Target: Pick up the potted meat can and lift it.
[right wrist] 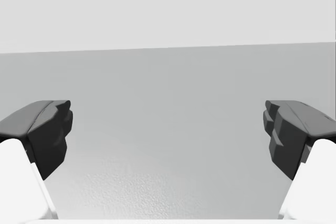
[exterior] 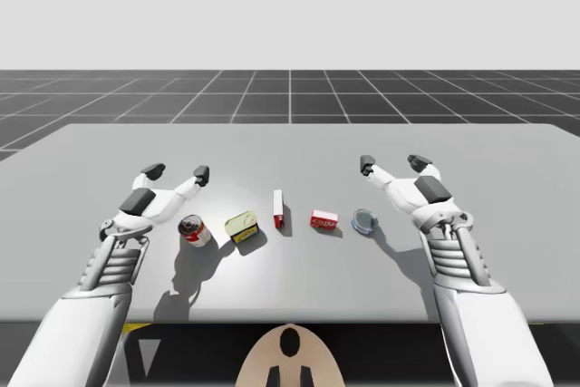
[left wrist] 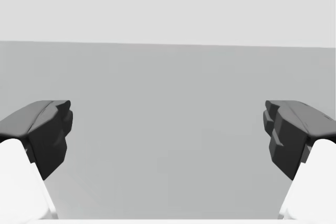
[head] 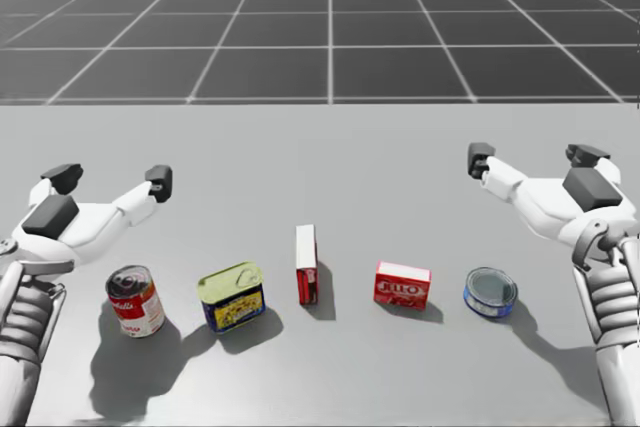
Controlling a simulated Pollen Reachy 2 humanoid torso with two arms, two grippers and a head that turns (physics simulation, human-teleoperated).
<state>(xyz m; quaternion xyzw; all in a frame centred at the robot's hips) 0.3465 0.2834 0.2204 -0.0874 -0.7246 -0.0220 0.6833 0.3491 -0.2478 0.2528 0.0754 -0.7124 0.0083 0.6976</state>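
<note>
The potted meat can (head: 232,297) (exterior: 243,226) is a squat blue and yellow tin with a pale rounded lid, standing on the grey table (exterior: 290,147) left of centre. My left gripper (exterior: 177,170) (head: 110,180) (left wrist: 168,140) hovers open behind and to the left of it, with bare table ahead of its fingers. My right gripper (exterior: 393,163) (head: 532,157) (right wrist: 168,140) is open too, over the table's right half, well away from the can.
A row of items flanks the can: a red and white round can (head: 135,301) at its left, a thin red box (head: 306,264) standing on end at its right, then a small red box (head: 402,285) and a flat blue round tin (head: 490,292).
</note>
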